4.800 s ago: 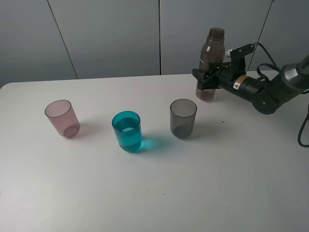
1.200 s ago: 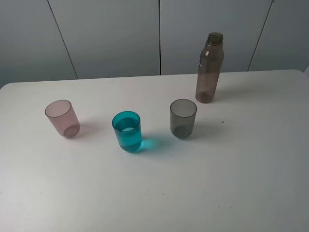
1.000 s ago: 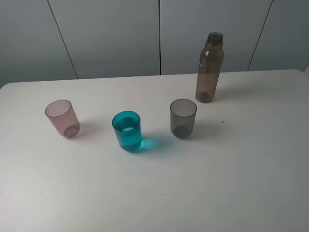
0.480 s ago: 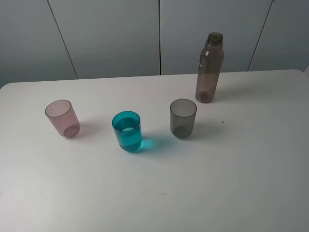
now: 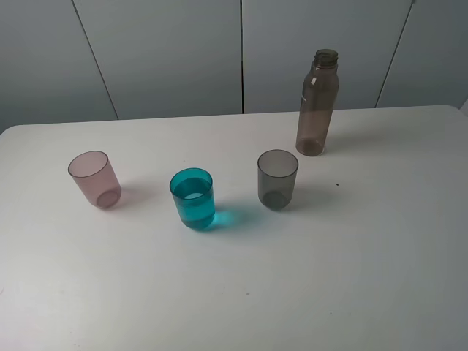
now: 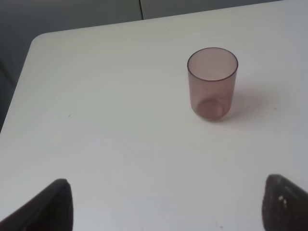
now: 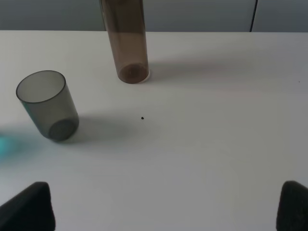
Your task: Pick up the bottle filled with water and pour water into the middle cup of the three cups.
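The bottle [image 5: 317,102] stands upright and uncapped near the far edge of the desk [image 5: 351,278], toward its right side, with nothing gripping it. The middle cup [image 5: 193,198], the teal one, sits between the pink cup [image 5: 94,178] and the grey cup [image 5: 277,178] in a row across the desk's middle, and it holds water up to about half its height. We judge the pour done and the bottle set down, so the step in hand is simply staying clear: we should keep both arms back from the row of cups and avoid brushing the tall, narrow bottle, which would tip easily.

Neither arm shows in the high view. In the left wrist view our left gripper [image 6: 166,204] has its fingertips wide apart, holding and touching nothing, with the pink cup well ahead of it. In the right wrist view our right gripper [image 7: 166,207] is likewise spread wide and empty, looking toward the grey cup and the bottle's base, well apart from both.
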{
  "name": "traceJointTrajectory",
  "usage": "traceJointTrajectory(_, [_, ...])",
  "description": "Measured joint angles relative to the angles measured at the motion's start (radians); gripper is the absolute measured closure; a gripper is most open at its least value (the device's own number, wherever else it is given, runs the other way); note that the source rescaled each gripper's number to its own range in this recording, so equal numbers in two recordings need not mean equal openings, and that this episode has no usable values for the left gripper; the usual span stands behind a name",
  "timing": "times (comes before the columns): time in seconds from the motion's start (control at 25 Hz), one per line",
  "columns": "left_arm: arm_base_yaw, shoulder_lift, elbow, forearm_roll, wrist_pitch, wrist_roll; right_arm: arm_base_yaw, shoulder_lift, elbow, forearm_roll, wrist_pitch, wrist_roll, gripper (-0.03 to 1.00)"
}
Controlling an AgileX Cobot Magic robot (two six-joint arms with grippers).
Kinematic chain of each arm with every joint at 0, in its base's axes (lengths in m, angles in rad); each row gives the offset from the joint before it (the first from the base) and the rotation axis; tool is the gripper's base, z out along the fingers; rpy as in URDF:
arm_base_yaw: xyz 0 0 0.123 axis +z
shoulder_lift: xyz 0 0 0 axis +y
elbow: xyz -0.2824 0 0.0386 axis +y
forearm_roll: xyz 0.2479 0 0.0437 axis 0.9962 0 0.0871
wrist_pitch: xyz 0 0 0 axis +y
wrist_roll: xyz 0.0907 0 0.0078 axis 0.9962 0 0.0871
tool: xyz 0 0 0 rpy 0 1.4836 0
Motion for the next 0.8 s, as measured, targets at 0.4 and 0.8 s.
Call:
traceJointTrajectory(0.4, [0.000,0.000,0.000,0.000,0.000,0.000,0.000,0.000,0.000,-0.006,0.000,0.004,-0.03])
traceJointTrajectory(0.8, [0.000,0.000,0.000,0.000,0.000,0.000,0.000,0.000,0.000,-0.008,0.000,0.011,-0.03])
